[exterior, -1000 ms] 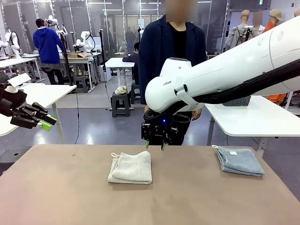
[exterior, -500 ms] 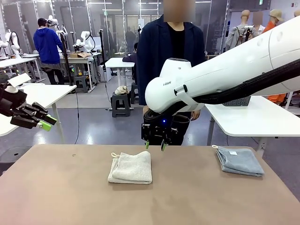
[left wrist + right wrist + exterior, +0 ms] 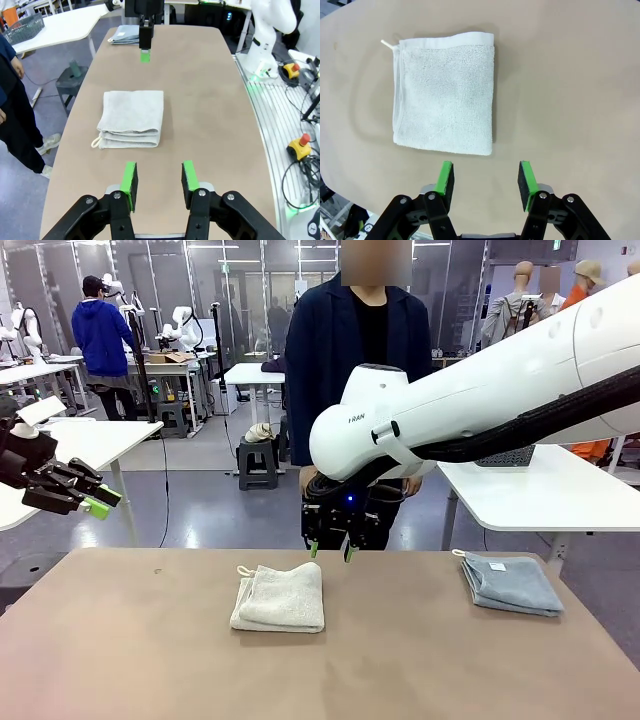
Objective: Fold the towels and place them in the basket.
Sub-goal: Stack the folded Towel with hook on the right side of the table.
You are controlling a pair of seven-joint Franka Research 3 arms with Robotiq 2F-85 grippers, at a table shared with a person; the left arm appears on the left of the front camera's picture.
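The left tool (image 3: 98, 502) hangs off the desk's left side, its jaws apart and empty. The right tool (image 3: 331, 548) points down past the folded cream-white terry towel (image 3: 281, 597), jaws wide, holding nothing. The folded pale blue-grey towel (image 3: 510, 583) lies far right on the smooth brown desk (image 3: 400, 660). A person in a dark jacket (image 3: 340, 350) stands behind.

One folded towel (image 3: 281, 598) lies on the table (image 3: 140, 660) near its middle, toward the far edge. The other towel (image 3: 511, 583) sits by the far right corner — well apart. A person (image 3: 352, 360) stands behind the far edge.
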